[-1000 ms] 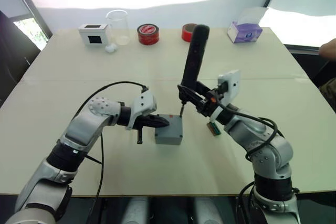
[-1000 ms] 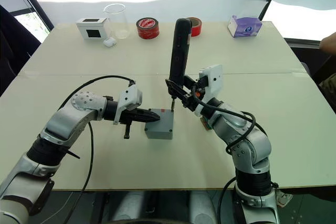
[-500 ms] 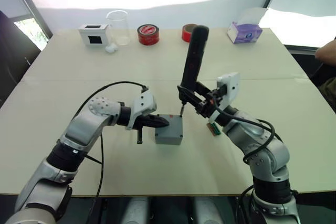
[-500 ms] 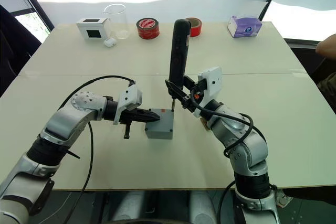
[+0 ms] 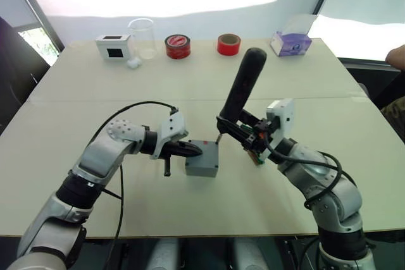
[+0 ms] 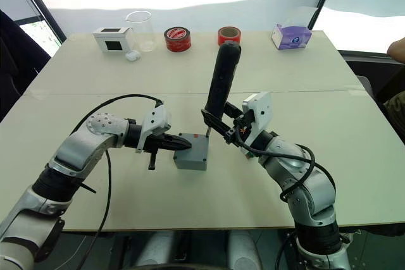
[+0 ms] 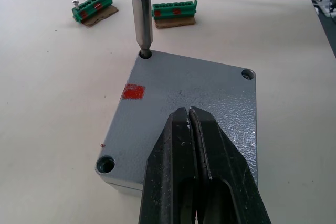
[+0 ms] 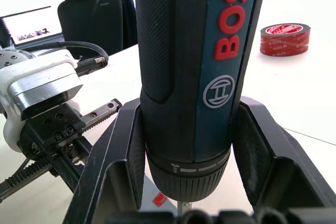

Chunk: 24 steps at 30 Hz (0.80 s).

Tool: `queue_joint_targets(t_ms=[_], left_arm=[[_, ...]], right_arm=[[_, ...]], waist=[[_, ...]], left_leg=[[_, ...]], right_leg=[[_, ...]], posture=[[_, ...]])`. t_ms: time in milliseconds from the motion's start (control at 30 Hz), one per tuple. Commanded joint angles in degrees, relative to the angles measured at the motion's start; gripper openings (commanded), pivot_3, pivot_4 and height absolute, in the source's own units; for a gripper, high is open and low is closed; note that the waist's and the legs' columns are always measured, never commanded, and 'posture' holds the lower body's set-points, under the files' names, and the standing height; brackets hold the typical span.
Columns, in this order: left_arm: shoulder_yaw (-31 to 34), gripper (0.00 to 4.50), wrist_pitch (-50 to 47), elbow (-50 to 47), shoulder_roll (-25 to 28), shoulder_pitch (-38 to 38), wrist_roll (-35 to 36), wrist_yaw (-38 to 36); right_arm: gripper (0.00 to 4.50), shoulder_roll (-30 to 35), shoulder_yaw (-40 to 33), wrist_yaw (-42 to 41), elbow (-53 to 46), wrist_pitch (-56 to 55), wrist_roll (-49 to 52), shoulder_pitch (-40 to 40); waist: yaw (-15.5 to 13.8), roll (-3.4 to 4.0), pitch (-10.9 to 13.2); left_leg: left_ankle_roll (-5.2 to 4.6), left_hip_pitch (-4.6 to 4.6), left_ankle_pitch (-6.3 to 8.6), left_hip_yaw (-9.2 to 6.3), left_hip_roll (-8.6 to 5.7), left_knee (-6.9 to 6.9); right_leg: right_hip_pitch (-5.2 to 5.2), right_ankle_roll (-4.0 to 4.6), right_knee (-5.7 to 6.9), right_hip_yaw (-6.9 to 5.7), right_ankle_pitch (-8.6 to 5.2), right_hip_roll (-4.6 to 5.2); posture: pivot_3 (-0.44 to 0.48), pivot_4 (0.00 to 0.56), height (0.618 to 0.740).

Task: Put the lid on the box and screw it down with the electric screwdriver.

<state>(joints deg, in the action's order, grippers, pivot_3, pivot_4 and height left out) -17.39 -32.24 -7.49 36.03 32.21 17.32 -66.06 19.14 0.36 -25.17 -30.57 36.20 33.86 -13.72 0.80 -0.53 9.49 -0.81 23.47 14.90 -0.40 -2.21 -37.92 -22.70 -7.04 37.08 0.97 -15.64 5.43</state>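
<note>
The lid (image 7: 184, 100) is seated on the box (image 5: 202, 164), pinned by the closed, empty left gripper (image 7: 190, 129), while the right gripper (image 8: 186, 150), clamped on the electric screwdriver (image 6: 219, 86), holds its bit in one corner hole. The left wrist view adds what the eye views cannot resolve: one other corner hole appears unfilled and another has a screw in it, so some screwing likely remains, and two green terminal blocks (image 7: 174, 11) lie beyond the box.

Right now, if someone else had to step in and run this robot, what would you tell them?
Left gripper: shut, pressing down on the lid, which already sits on the box mid-table.
Right gripper: shut on the electric screwdriver, tilted, its bit in a far corner screw hole.
Done: lid placed.
Left: the near left corner hole in the left wrist view looks empty, the far right one has a screw in it, and the fourth is hidden, so check it. Green terminal blocks lie just beyond the box.
</note>
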Motion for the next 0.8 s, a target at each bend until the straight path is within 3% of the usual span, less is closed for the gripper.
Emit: queue_joint_targets(t_ms=[33,800], left_arm=[[-0.9,0.0,-0.4,-0.7,0.2,-0.1,-0.8,-0.1],[-0.7,0.0,0.1,-0.1,-0.2,-1.2,-1.2,0.4]], right_arm=[[1.75,0.2,3.5,-0.4,1.8,3.5,0.1,1.0],[1.75,3.3,9.0,-1.0,4.0,5.8,-4.3,1.8]], waist=[[0.0,-0.01,0.0],[0.0,-0.08,-0.6]], left_leg=[[0.0,0.0,0.0,0.0,0.0,0.0],[-0.02,-0.11,0.02,-0.01,0.01,0.07]], right_leg=[[0.0,0.0,0.0,0.0,0.0,0.0],[0.09,0.06,-0.05,0.0,-0.03,0.04]], posture=[[0.0,0.15,0.74],[0.0,0.15,0.74]])
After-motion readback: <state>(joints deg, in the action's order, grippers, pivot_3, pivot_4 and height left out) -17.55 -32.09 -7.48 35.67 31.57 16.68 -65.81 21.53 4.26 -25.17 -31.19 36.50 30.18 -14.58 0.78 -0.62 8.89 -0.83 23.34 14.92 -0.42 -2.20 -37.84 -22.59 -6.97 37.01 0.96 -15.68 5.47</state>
